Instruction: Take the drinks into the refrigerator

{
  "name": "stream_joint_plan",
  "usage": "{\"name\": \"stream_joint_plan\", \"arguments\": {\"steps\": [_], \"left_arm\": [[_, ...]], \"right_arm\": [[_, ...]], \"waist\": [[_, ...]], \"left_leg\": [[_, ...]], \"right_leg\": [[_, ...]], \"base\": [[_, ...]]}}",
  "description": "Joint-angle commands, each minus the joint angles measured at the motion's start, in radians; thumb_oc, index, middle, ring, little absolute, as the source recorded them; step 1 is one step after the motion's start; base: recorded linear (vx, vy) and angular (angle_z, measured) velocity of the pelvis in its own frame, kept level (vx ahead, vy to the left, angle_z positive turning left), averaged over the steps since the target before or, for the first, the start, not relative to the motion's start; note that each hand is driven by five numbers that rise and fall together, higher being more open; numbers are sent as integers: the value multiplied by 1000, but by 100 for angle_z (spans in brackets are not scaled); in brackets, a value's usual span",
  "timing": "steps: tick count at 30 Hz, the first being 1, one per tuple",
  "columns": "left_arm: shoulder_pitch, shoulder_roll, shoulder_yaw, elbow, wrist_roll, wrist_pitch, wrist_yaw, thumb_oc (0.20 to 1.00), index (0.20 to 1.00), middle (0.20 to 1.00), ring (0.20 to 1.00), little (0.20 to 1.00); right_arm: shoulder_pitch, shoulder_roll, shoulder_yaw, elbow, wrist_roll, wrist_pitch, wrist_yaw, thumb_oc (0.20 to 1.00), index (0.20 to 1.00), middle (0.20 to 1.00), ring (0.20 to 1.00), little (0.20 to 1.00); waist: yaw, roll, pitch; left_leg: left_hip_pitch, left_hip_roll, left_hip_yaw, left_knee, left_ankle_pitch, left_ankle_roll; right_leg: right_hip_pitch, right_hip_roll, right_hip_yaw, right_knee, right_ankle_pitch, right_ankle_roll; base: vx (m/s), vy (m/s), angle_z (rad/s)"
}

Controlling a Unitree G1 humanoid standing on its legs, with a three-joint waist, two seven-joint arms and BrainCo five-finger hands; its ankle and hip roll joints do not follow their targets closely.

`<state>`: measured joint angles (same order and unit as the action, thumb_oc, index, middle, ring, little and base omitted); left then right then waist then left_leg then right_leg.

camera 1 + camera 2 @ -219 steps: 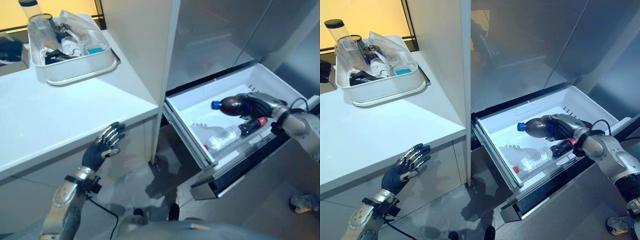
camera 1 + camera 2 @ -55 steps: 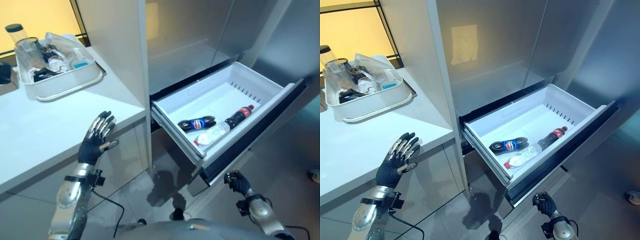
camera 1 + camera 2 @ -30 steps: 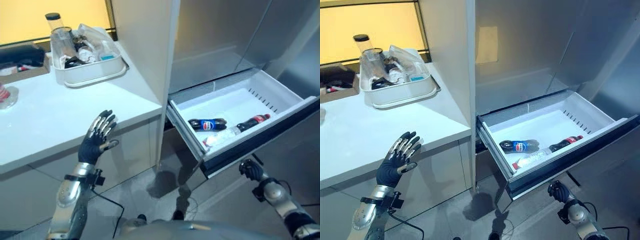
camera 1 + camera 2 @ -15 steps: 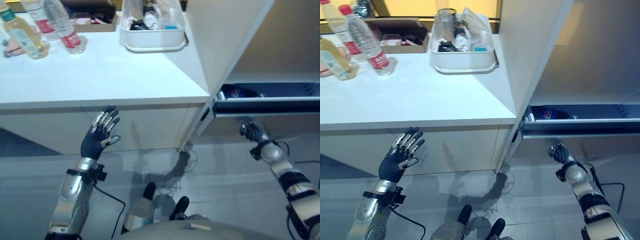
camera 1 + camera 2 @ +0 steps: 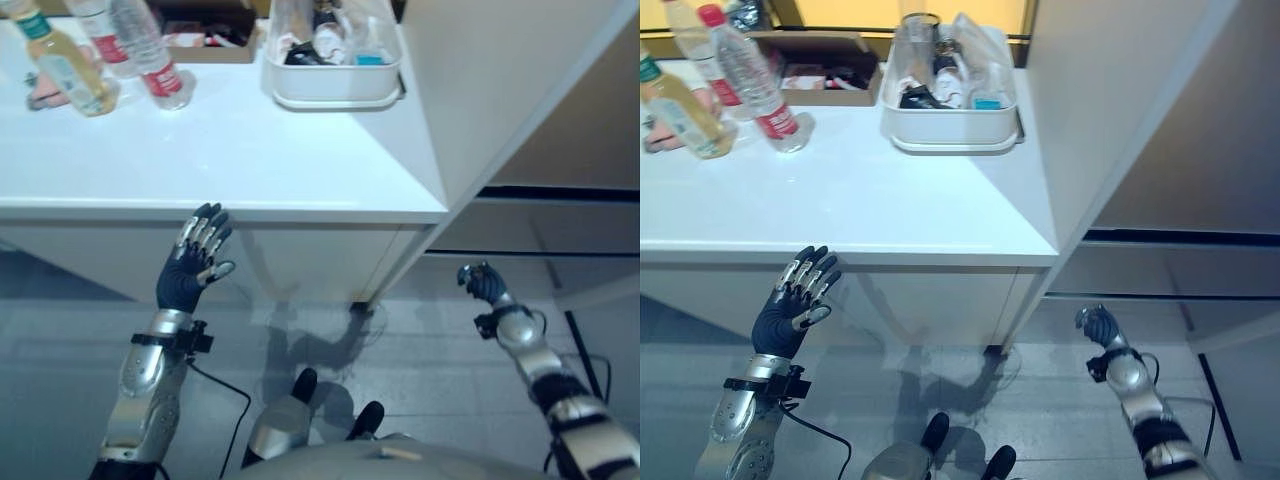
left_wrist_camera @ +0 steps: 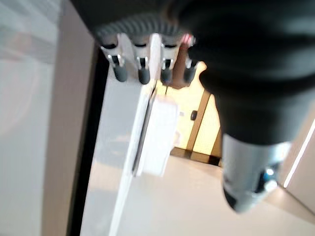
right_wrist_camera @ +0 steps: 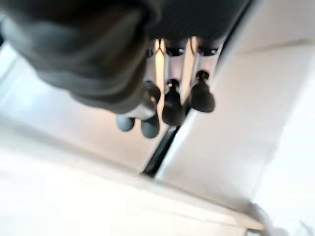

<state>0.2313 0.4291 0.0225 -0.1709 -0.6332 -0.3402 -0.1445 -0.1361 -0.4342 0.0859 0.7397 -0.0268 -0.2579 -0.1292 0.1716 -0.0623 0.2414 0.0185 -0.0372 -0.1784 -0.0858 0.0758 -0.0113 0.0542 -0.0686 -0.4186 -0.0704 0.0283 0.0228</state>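
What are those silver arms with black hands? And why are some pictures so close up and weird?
Those arms belong to a walking robot. The two wide pictures come from cameras in its head, looking down, so you see what it sees. Its left hand is held up with fingers spread, in front of a white counter. Its right hand is curled up in front of the grey refrigerator, whose drawer looks pushed shut. Neither hand holds anything.

The two close-up pictures come from small cameras on its wrists, so you see the dark cover and fingertips from very near.

On the counter stand some bottles, a white tub full of kitchen things and a cardboard box.
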Motion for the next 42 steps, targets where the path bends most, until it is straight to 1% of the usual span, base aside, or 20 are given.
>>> {"name": "stream_joint_plan", "arguments": {"steps": [1, 4, 8, 9, 10, 12, 19, 23, 27, 28, 29, 30, 31, 32, 36, 38, 39, 40, 41, 42], "left_arm": [[15, -18, 26, -58, 56, -73, 15, 1000, 1000, 1000, 1000, 1000], [24, -24, 38, -53, 74, -79, 23, 1000, 1000, 1000, 1000, 1000], [31, -27, 41, -43, 81, -83, 22, 1000, 1000, 1000, 1000, 1000], [34, -26, 42, -32, 88, -87, 22, 1000, 1000, 1000, 1000, 1000], [34, -26, 42, -31, 88, -87, 21, 1000, 1000, 1000, 1000, 1000], [35, -26, 37, -15, 101, -90, 19, 1000, 1000, 1000, 1000, 1000], [33, -22, 20, 20, 124, -90, 9, 1000, 1000, 1000, 1000, 1000], [30, -24, 12, 38, 133, -92, 9, 1000, 1000, 1000, 1000, 1000], [23, -29, -1, 108, 155, -93, 15, 1000, 1000, 1000, 1000, 1000], [13, -25, -11, 169, 196, -100, 30, 1000, 1000, 1000, 1000, 1000], [11, -26, -12, 171, 197, -102, 30, 1000, 1000, 1000, 1000, 1000], [1, -16, -25, 246, 257, -111, 50, 1000, 1000, 1000, 1000, 1000], [0, -16, -26, 248, 258, -112, 50, 1000, 1000, 1000, 1000, 1000], [-6, -5, -42, 305, 310, -120, 62, 1000, 1000, 1000, 1000, 1000], [-10, 23, -68, 349, 385, -138, 79, 1000, 1000, 1000, 1000, 1000], [-10, 50, -100, 344, 348, -140, 25, 1000, 1000, 1000, 1000, 1000], [-10, 50, -100, 344, 348, -140, 25, 1000, 1000, 1000, 1000, 1000], [-14, 98, -140, 320, 310, -130, -45, 1000, 1000, 1000, 1000, 1000], [-14, 100, -140, 321, 307, -130, -47, 1000, 1000, 1000, 1000, 1000], [-12, 131, -161, 303, 260, -119, -105, 1000, 1000, 1000, 1000, 1000]], "right_arm": [[-5, -40, -14, -76, 36, -65, -36, 200, 200, 200, 200, 200], [76, -28, -32, -140, 36, -80, -19, 200, 200, 200, 200, 200], [127, -20, -40, -188, 54, -97, 5, 200, 200, 200, 200, 200], [156, -18, -39, -225, 71, -107, 31, 812, 812, 812, 812, 812], [158, -18, -39, -227, 72, -106, 32, 1000, 1000, 1000, 1000, 1000], [188, -13, -29, -254, 91, -119, 64, 1000, 1000, 1000, 1000, 1000], [235, 1, 3, -277, 102, -129, 105, 1000, 1000, 1000, 1000, 1000], [253, 7, 7, -286, 107, -130, 114, 1000, 1000, 1000, 1000, 1000], [259, 15, 13, -274, 116, -130, 120, 1000, 1000, 1000, 1000, 1000], [254, 22, 20, -245, 116, -131, 116, 1000, 1000, 1000, 1000, 1000], [254, 22, 20, -245, 116, -131, 116, 1000, 1000, 1000, 1000, 1000], [254, 26, 21, -228, 118, -131, 115, 1000, 1000, 1000, 1000, 1000], [254, 26, 20, -228, 118, -131, 115, 1000, 1000, 1000, 1000, 1000], [259, 27, 22, -214, 116, -133, 116, 1000, 1000, 1000, 1000, 1000], [266, 24, 24, -198, 108, -136, 115, 1000, 1000, 1000, 1000, 1000], [266, 20, 27, -196, 109, -140, 116, 1000, 1000, 1000, 1000, 1000], [266, 20, 26, -196, 109, -140, 116, 1000, 1000, 1000, 1000, 1000], [261, 11, 29, -195, 115, -144, 127, 1000, 1000, 1000, 1000, 1000], [261, 11, 28, -195, 115, -145, 127, 1000, 1000, 1000, 1000, 1000], [260, 6, 29, -200, 118, -146, 136, 1000, 1000, 1000, 1000, 1000]], "waist": [[-10, -13, -46], [-42, -14, -48], [-61, -14, -50], [-72, -15, -51], [-71, -15, -51], [-85, -16, -54], [-111, -22, -63], [-120, -22, -68], [-129, -18, -75], [-132, -14, -79], [-131, -14, -79], [-134, -12, -82], [-133, -12, -81], [-136, -8, -84], [-140, -3, -86], [-142, 2, -87], [-142, 2, -87], [-147, 7, -87], [-146, 6, -87], [-149, 8, -88]], "left_leg": [[10, 25, 28, -1, -70, -5], [22, 31, 54, -1, -78, -6], [31, 35, 78, -1, -83, -6], [36, 37, 92, -1, -86, -7], [37, 37, 94, -1, -86, -7], [43, 40, 113, -1, -90, -8], [61, 46, 152, -1, -98, -10], [73, 46, 169, -1, -102, -9], [89, 48, 185, -1, -107, -8], [93, 47, 192, -1, -108, -8], [93, 47, 192, -1, -108, -8], [96, 45, 196, -1, -108, -8], [96, 45, 197, -1, -109, -8], [99, 44, 201, -1, -110, -8], [100, 42, 205, -1, -110, -8], [100, 42, 210, -1, -109, -7], [100, 42, 210, -1, -109, -7], [101, 42, 213, -1, -109, -8], [101, 43, 213, -1, -110, -8], [101, 43, 215, -1, -110, -8]], "right_leg": [[-20, -79, 29, 97, 19, 88], [-23, -73, 57, 89, 23, 88], [-25, -68, 84, 81, 30, 90], [-27, -64, 101, 77, 32, 91], [-27, -63, 103, 77, 32, 91], [-28, -58, 123, 69, 37, 93], [-28, -48, 164, 61, 46, 97], [-25, -44, 182, 60, 48, 97], [-19, -40, 199, 60, 48, 97], [-18, -39, 205, 61, 49, 98], [-18, -39, 206, 61, 49, 98], [-17, -39, 209, 63, 48, 100], [-17, -39, 209, 63, 48, 100], [-16, -38, 213, 65, 47, 100], [-17, -38, 220, 64, 48, 103], [-19, -36, 228, 62, 51, 104], [-20, -36, 228, 62, 51, 104], [-21, -35, 230, 62, 52, 105], [-21, -35, 230, 62, 52, 105], [-22, -35, 231, 61, 52, 106]], "base": [[-9, 20, -26], [-11, 20, -30], [-14, 15, -23], [-14, 13, -20], [-9, 13, -38], [-11, 7, -39], [-2, 4, -22], [11, 6, -18], [1, 11, -17], [2, 9, -16], [-1, 19, -11], [-3, 10, -6], [-5, 20, -8], [3, 18, -6], [1, 5, -1], [0, 0, 0], [0, 0, 0], [0, 0, 0], [0, 0, 0], [0, 0, 0]]}}
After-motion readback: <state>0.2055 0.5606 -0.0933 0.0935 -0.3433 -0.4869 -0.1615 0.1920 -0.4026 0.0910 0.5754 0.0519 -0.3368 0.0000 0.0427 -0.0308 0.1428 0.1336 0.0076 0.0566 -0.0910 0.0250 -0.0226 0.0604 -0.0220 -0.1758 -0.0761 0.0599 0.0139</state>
